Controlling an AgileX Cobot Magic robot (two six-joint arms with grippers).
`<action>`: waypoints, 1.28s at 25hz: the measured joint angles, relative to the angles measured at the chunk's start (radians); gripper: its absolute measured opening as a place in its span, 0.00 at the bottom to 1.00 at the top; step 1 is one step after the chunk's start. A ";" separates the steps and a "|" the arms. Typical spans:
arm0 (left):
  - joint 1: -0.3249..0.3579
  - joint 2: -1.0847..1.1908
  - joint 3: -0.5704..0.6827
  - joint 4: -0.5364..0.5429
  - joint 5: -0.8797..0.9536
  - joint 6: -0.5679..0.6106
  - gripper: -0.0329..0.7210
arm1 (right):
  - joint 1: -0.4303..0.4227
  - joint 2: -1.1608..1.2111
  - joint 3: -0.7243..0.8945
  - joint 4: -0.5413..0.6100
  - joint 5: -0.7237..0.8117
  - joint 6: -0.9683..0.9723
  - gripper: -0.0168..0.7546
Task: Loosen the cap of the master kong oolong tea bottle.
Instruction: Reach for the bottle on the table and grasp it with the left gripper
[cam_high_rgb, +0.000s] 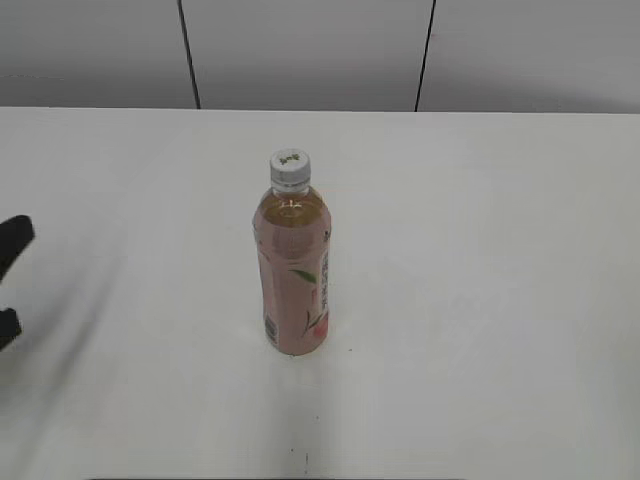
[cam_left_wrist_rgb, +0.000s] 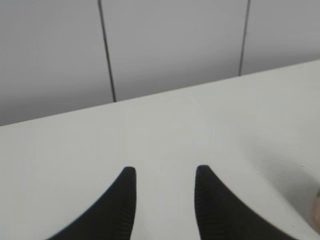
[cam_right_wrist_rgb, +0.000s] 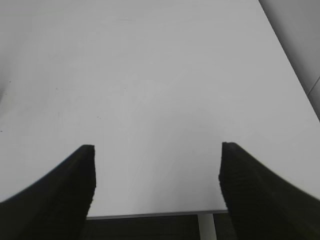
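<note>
Left gripper (cam_left_wrist_rgb: 162, 172) is hanging at the tabletop's (cam_high_rgb: 480, 300) left edge, fingers (cam_left_wrist_rgb: 127, 200) parted and empty. The bottle (cam_high_rgb: 293, 270) is standing upright mid-tabletop, off to its right, cap (cam_high_rgb: 289, 168) pointing up. Right gripper (cam_right_wrist_rgb: 157, 150) is spread wide, holding nothing, probably farther away since only its wrist camera's showing it.
</note>
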 joint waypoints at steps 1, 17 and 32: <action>0.000 0.056 0.001 0.028 -0.066 -0.003 0.36 | 0.000 0.000 0.000 0.000 0.000 0.000 0.78; 0.000 0.694 -0.122 0.521 -0.344 -0.026 0.77 | 0.000 0.000 0.000 0.001 0.000 0.000 0.78; -0.065 0.695 -0.170 0.560 -0.351 -0.028 0.77 | 0.000 0.000 0.000 0.001 0.000 0.000 0.78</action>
